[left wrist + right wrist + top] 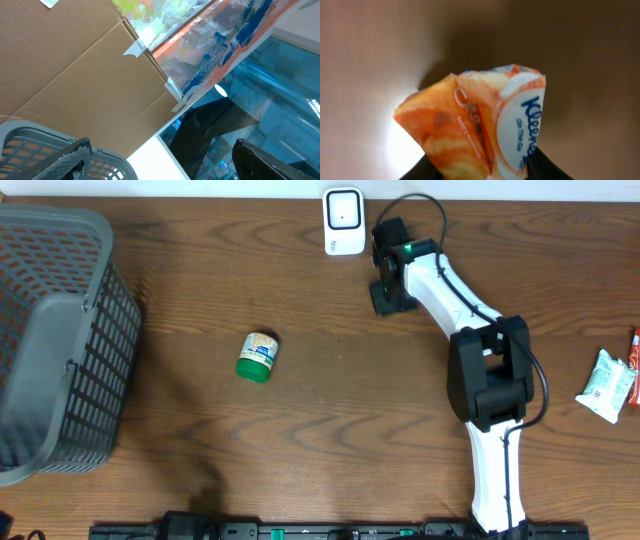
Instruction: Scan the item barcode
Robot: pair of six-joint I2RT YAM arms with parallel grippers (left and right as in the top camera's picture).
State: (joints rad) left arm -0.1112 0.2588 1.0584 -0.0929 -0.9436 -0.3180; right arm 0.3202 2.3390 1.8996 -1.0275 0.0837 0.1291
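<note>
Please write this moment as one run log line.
right gripper: shut on tissue pack | left gripper: open, empty | scanner: close to right gripper

Right arm (492, 480): white link shells, black joint housings (490, 375), thin black cable (425, 202) looping past wrist, another running down lower link. Green indicator light (407, 250) glows on black wrist block (392, 240). Black base rail (330, 531) with green marks at arm's foot. Left fingers (72, 155): both black, faced with fine ribbed texture. Right fingers (546, 168): dark tips only.
</note>
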